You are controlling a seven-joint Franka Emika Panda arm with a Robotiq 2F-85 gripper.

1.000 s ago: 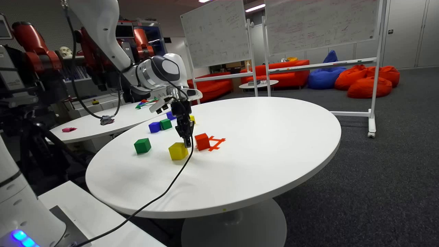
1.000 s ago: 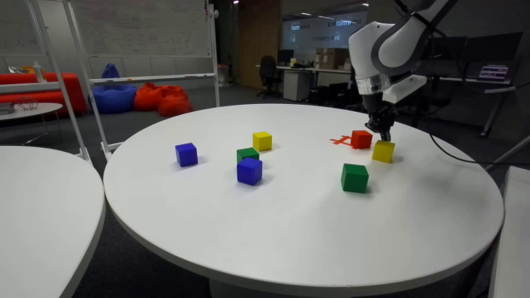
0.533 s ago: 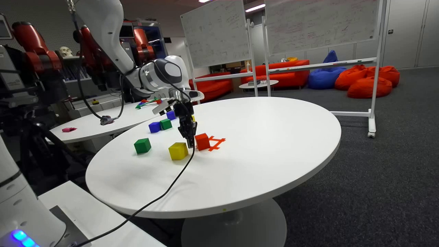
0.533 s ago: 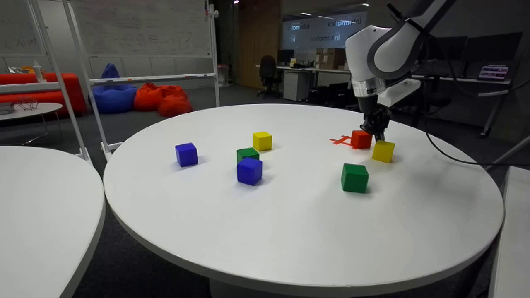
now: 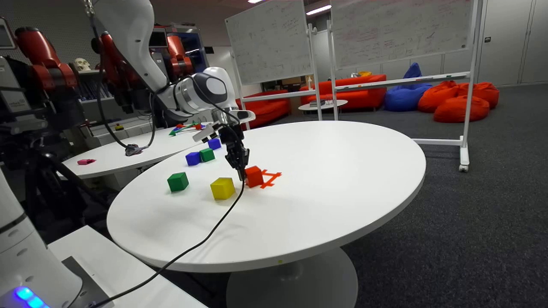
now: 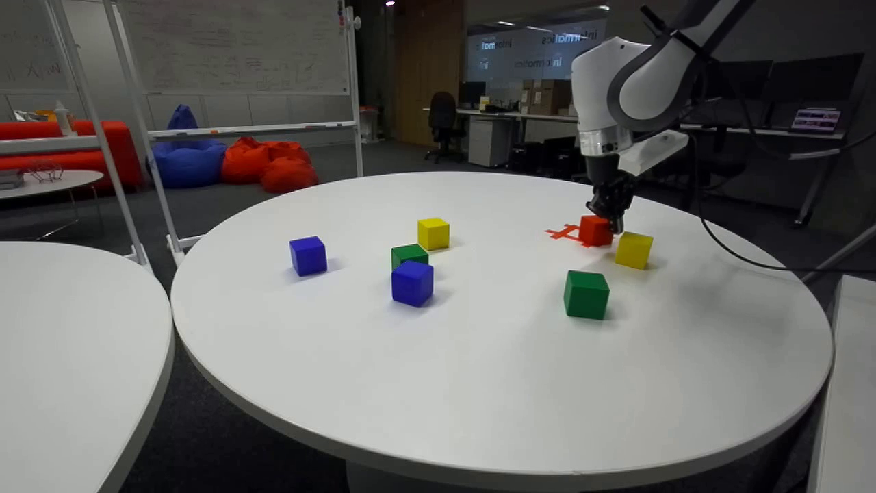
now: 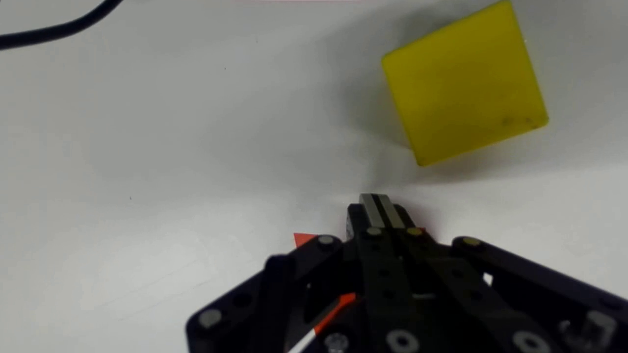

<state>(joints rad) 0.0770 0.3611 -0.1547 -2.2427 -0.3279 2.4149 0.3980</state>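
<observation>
1. Smooth, round white table [image 6: 479,397] bears the red cube [image 6: 594,231].
2. Glossy white arm [image 6: 653,85] hangs bent, its end angled down at the red cube.
3. Gripper [image 7: 377,197], fingertips together, stands at the red cube's side; contact uncertain.
4. Flat-faced yellow cube [image 7: 461,83] near the red cube.
5. Thin tape mark [image 7: 302,239] beside the red cube.
</observation>
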